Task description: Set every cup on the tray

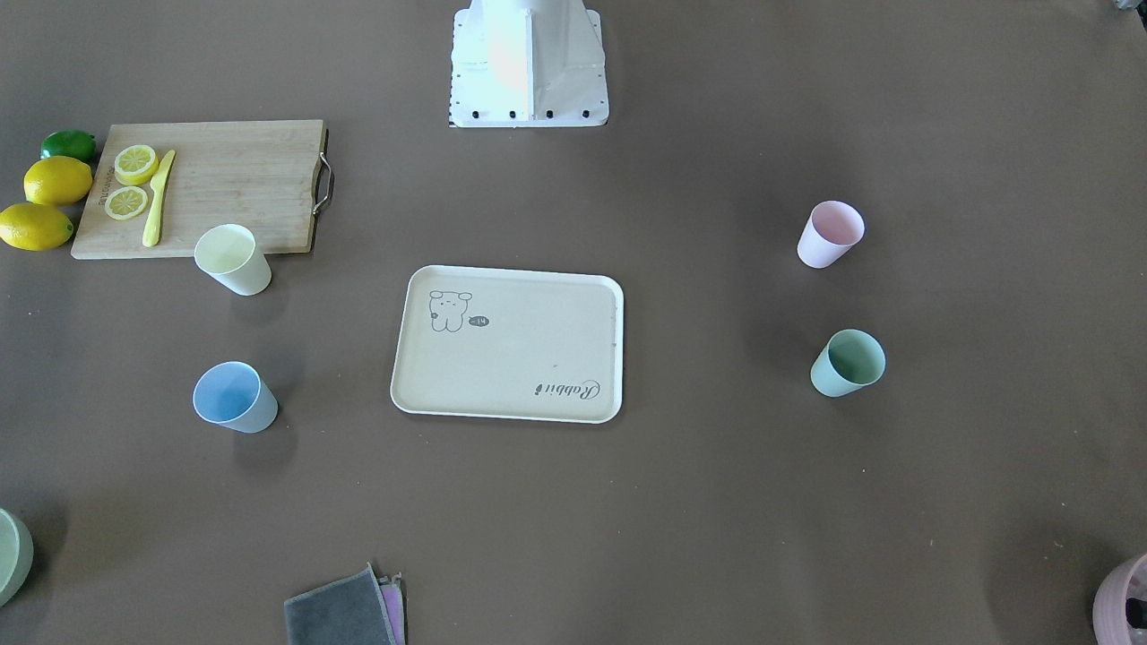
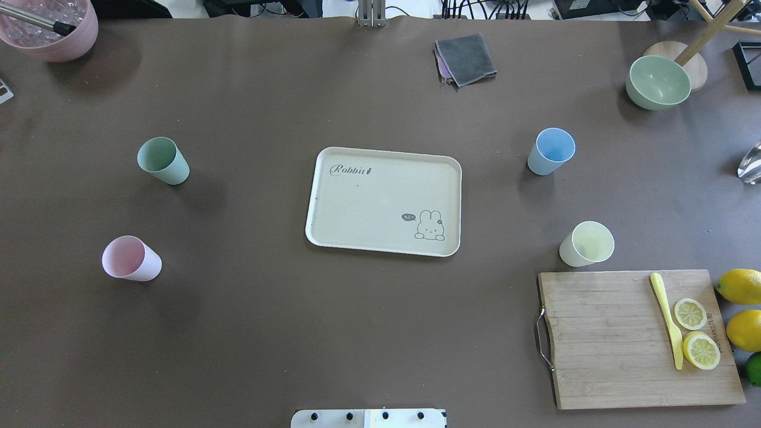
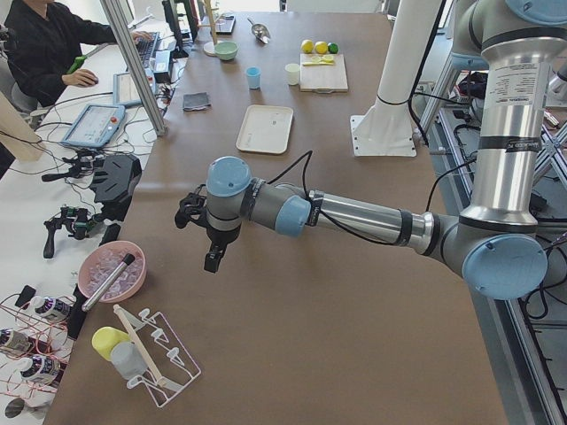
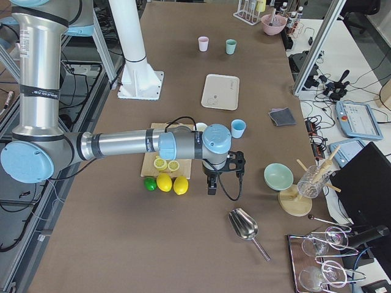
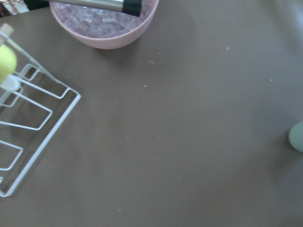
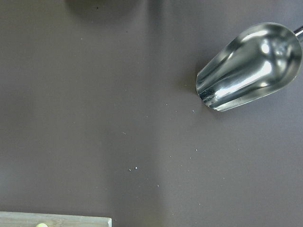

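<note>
Matte tapered cups (image 2: 163, 160) flank a rounded, rimmed tray (image 2: 380, 202).

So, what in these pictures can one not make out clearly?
Yellow cup: in the exterior right view the right arm hides most of it.
Pale green thing: left wrist view, cut off by the right edge.

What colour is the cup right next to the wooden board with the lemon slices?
The cup is pale yellow; the overhead view shows it best.
</note>
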